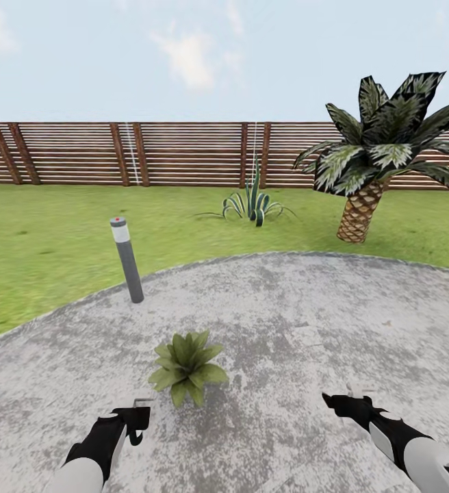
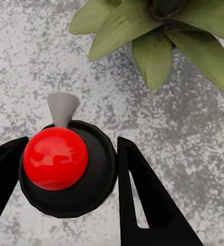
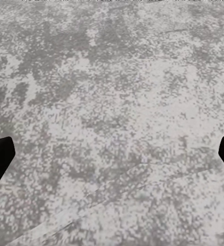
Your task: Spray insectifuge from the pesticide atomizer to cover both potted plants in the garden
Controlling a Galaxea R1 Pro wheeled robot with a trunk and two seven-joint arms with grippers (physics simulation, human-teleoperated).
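Left gripper (image 2: 65, 174) clenched on the dark round-topped atomizer with red knob (image 2: 55, 159) — tilt its grey nozzle (image 2: 62, 108) toward the broad-leaved green potted plant (image 1: 187, 366); right gripper (image 3: 112, 159) released.

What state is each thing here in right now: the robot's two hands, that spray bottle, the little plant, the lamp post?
Left gripper: shut on the spray bottle, above the paving.
Spray bottle: held, seen from its top, grey nozzle pointing toward the potted plant.
Right gripper: open, empty, over bare patio.
Potted plant: upright on the patio, leaves spread.
Lamp post: standing, leaning slightly.
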